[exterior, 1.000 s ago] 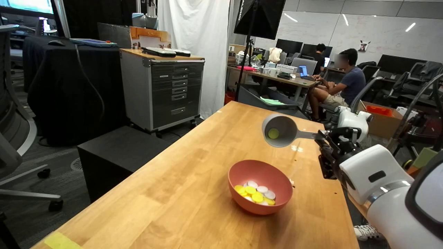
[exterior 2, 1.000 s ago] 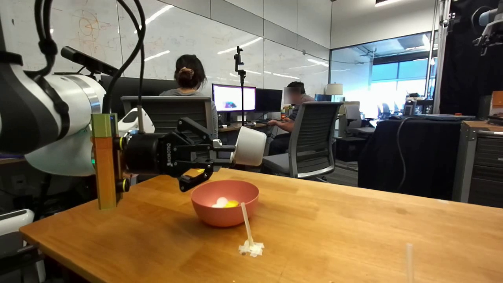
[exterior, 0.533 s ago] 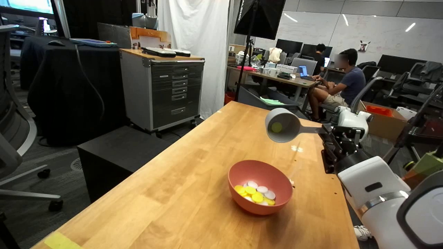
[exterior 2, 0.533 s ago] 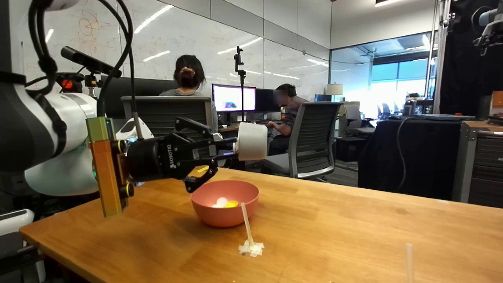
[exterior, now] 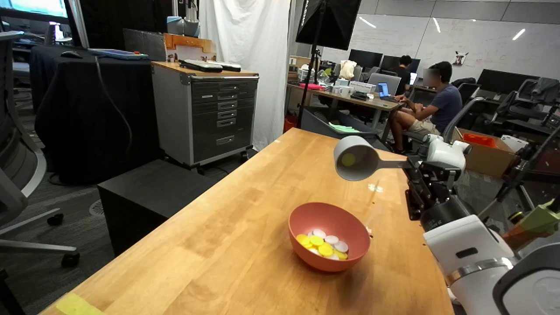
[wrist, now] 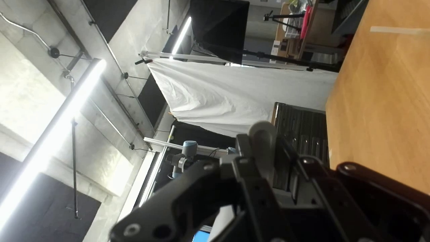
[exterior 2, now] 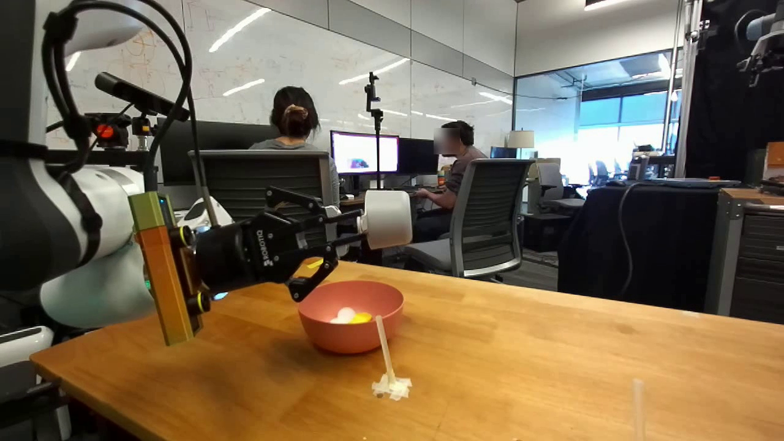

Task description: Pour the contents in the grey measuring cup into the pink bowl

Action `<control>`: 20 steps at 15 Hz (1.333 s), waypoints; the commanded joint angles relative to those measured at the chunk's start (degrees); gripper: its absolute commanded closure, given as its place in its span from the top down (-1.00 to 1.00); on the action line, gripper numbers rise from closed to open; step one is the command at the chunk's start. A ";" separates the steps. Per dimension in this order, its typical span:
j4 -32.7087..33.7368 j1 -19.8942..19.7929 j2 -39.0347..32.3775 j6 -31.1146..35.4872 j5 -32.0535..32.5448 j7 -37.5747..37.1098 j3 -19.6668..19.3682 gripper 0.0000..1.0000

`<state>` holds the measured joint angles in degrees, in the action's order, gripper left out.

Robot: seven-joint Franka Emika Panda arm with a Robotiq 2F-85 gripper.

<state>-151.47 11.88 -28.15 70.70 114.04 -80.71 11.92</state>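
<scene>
In an exterior view, the fingers [exterior: 416, 177] were closed on the handle [exterior: 391, 164] of the grey measuring cup [exterior: 364, 163], which was held on its side in the air, its mouth facing this view. One yellow piece [exterior: 348, 159] showed inside it. The pink bowl [exterior: 328, 266] stood lower, upright on the desk [exterior: 245, 227] and apart from the cup, with yellow pieces [exterior: 325, 250] and white pieces [exterior: 331, 239] in its bottom.

In an exterior view, the cup [exterior 2: 389, 219] showed its pale outside at the end of the fingers, higher than the bowl [exterior 2: 350, 339]; whether it hung straight above the bowl, I could not tell. A few white and yellow pieces showed over the bowl's near rim. Near the bowl, a translucent stick [exterior 2: 384, 349] rose at a slant from tape [exterior 2: 392, 387] on the desk.

In the wrist view, the fingers [wrist: 245, 168] had a blurred grey part of the cup [wrist: 263, 144] between them; which part, I could not tell. The desk [wrist: 379, 131] filled the right side, and a white curtain [wrist: 218, 97] hung beyond.
</scene>
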 commanded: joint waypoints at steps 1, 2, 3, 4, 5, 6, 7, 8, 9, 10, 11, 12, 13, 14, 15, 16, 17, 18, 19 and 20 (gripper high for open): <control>1.78 0.73 -3.15 -5.91 1.17 0.01 0.62 -0.89; 2.12 0.91 -3.85 -7.03 1.32 0.13 0.66 -0.89; 2.46 1.00 -4.53 -7.93 1.43 0.28 0.68 -0.89; 2.83 1.12 -5.31 -8.93 1.56 0.31 0.64 -0.89; 3.17 1.28 -6.11 -9.97 1.69 0.40 0.56 -0.89; 3.42 1.47 -6.82 -11.10 1.90 0.45 0.46 -0.89; 3.69 1.62 -7.61 -12.36 2.14 0.53 0.37 -0.89; 3.96 1.70 -8.38 -13.56 2.45 0.65 0.28 -0.89; 4.18 1.66 -9.01 -14.51 2.64 0.65 0.30 -0.89; 4.36 1.56 -9.62 -15.33 2.80 0.69 0.32 -0.89; 4.52 1.39 -10.10 -15.89 2.87 0.74 0.35 -0.89; 4.61 1.07 -10.40 -15.85 2.76 0.73 0.56 -0.89; 4.70 0.82 -10.61 -15.75 2.69 0.80 0.70 -0.89; 4.73 0.28 -10.48 -14.60 2.46 0.90 1.00 -0.89; 4.76 -0.21 -10.24 -13.58 2.27 1.05 1.20 -0.89; 4.76 -0.94 -9.68 -12.10 2.16 1.26 1.36 -0.89; 4.66 -1.65 -9.11 -10.54 1.90 1.61 1.59 -0.89; 4.51 -2.56 -8.18 -8.27 1.88 1.82 1.78 -0.89; 4.46 -3.30 -7.51 -6.11 1.76 2.17 1.86 -0.89; 4.45 -4.43 -6.47 -2.94 1.61 2.63 2.02 -0.89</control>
<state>-146.97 10.99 -37.94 62.13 115.87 -80.43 12.29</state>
